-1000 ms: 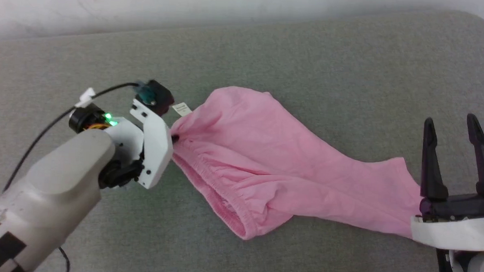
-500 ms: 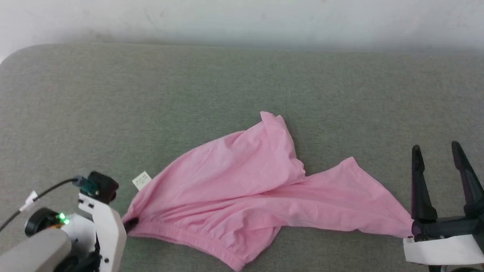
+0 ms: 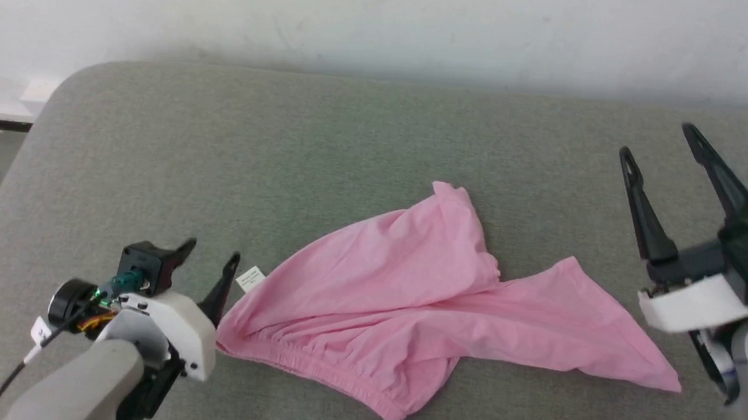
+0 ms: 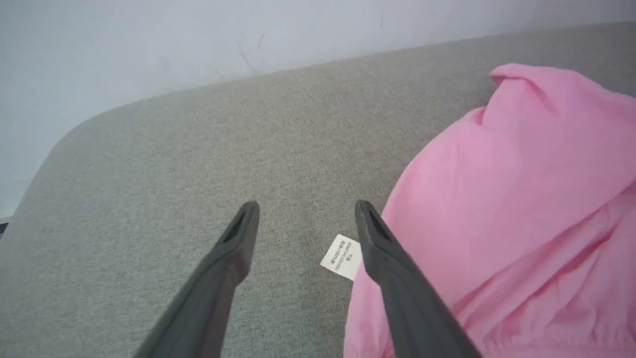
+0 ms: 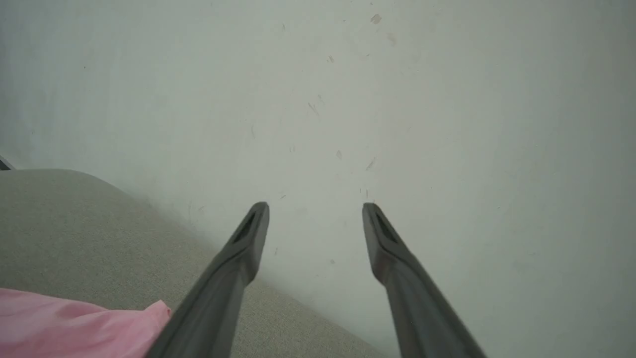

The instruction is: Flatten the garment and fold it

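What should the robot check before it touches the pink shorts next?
1. Left gripper open, holding nothing: ok.
2. Right gripper open, holding nothing: ok.
3. Shorts lying wholly on the grey cushion: ok.
4. Shorts flat: not ok, bunched and creased.
5. White label clear of the left gripper's finger: ok.

Grey fabric surface w/ wrinkled pink shorts.

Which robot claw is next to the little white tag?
The left gripper: the tag lies right beside it. The right gripper sits past the shorts at their far end.
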You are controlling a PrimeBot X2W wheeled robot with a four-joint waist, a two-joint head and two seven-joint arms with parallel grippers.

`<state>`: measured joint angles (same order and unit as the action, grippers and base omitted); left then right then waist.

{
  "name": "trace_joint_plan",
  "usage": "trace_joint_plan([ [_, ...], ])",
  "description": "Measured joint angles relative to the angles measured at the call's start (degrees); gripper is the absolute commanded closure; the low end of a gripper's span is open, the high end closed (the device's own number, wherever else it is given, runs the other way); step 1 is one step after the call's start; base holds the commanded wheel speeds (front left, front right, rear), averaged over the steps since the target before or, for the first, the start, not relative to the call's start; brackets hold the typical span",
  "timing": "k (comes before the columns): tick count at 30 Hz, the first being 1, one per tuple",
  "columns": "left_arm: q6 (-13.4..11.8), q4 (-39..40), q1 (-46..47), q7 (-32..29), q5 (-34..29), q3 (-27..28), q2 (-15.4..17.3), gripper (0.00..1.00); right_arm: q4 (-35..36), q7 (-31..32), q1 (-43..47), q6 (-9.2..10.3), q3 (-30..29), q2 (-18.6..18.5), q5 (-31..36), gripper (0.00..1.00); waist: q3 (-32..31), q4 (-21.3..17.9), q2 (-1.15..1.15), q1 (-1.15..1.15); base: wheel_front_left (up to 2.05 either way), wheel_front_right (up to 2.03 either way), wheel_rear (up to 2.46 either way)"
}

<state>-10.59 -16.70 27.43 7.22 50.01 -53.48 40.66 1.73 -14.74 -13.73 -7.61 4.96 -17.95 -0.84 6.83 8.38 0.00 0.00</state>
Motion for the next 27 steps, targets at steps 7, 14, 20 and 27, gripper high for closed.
trace_joint_plan([
  [7,-11.0,3.7,-0.2,7.4,-7.7,6.8,-4.4,0.00,-7.0,13.7,-13.8,0.00,19.4,-12.2,-7.5,0.00,0.4,2.8,0.00,0.00,0.00,0.00,0.00],
  [14,-16.6,12.8,-6.8,7.5,-21.1,21.1,-11.9,0.00,-9.6,34.7,-27.3,-0.01,42.4,-22.3,-27.2,0.00,2.1,5.5,0.00,0.00,0.00,0.00,0.00],
  [20,-16.0,15.9,-12.0,7.5,-29.2,29.2,-19.4,0.00,-13.9,45.6,-37.7,0.00,52.8,-23.9,-40.3,0.00,4.2,7.9,0.00,0.01,0.00,0.00,0.00],
  [27,-10.7,16.0,-13.5,7.5,-34.6,34.9,-27.0,0.00,-22.1,48.5,-42.2,0.01,60.5,-21.6,-47.5,0.00,7.4,10.9,0.00,0.01,0.00,0.00,0.00],
])
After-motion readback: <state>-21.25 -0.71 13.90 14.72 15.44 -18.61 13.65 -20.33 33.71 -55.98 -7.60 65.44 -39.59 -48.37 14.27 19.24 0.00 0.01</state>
